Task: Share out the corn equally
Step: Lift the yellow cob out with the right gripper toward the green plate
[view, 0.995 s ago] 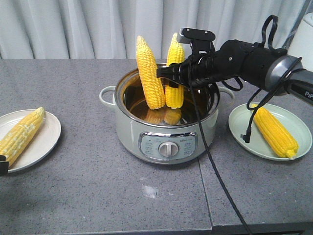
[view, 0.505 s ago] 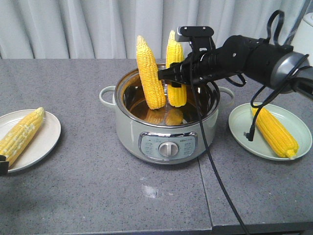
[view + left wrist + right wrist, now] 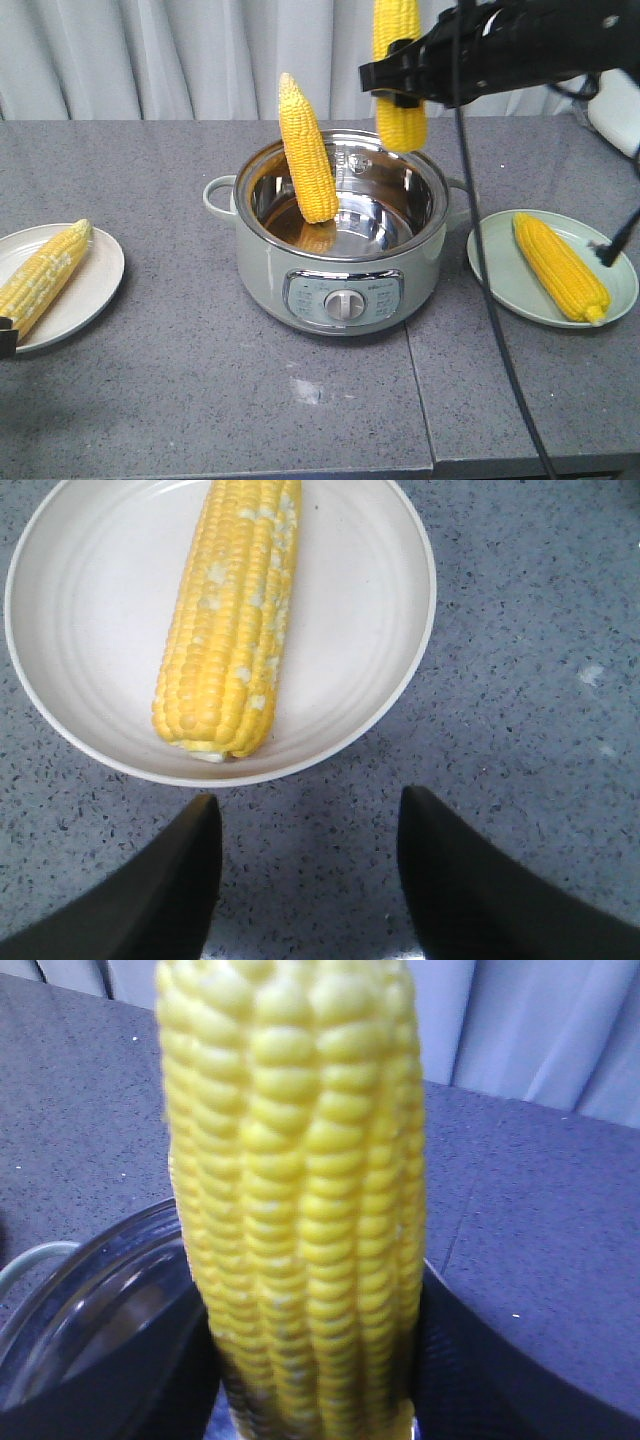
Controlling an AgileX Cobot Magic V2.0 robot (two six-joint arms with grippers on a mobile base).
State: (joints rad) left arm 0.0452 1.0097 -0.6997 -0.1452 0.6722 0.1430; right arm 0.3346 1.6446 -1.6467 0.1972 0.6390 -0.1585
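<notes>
Corn cob (image 3: 402,125) hangs upright above the pot (image 3: 300,275), clamped by the right hand (image 3: 400,82) to clear the rim; another cob (image 3: 307,150) leans inside. Left hand (image 3: 310,820), spread wide and empty, hovers beside the left plate (image 3: 400,630), which bears one cob (image 3: 230,620).

A leaning corn cob (image 3: 307,150) blocks the left side of the pot (image 3: 262,268); its right side is open.

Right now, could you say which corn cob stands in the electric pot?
The cob propped inside the electric pot; two lie on plates, the right gripper holds one.
</notes>
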